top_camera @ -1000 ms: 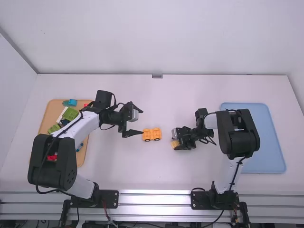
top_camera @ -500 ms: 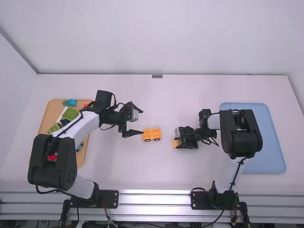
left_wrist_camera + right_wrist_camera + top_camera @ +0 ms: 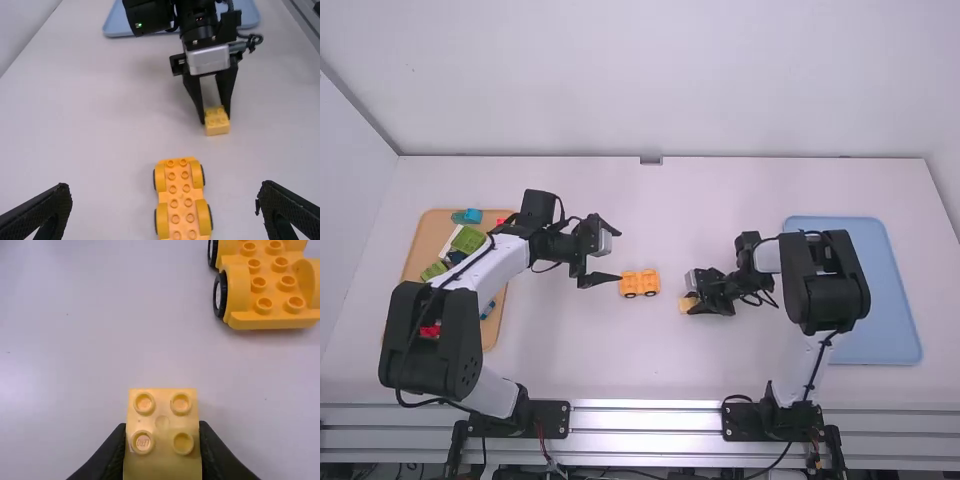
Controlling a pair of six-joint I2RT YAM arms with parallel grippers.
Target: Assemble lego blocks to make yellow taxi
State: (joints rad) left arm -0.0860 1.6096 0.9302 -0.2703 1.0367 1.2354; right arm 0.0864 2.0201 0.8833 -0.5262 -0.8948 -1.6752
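Chassis (image 3: pixel 640 282) left of block (image 3: pixel 688 305); bin (image 3: pixel 428 235) leftmost (bricks (image 3: pixel 468 239) inside); tray (image 3: pixel 888 310) rightmost

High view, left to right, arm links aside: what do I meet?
Tan tray → left pincer → wheeled base → yellow block → blue tray

The light is bright (the shadows soft).

Open stretch beyond wheeled base (image 3: pixel 640 283), left arm (image 3: pixel 492 270) overhanging tan tray (image 3: pixel 428 236)
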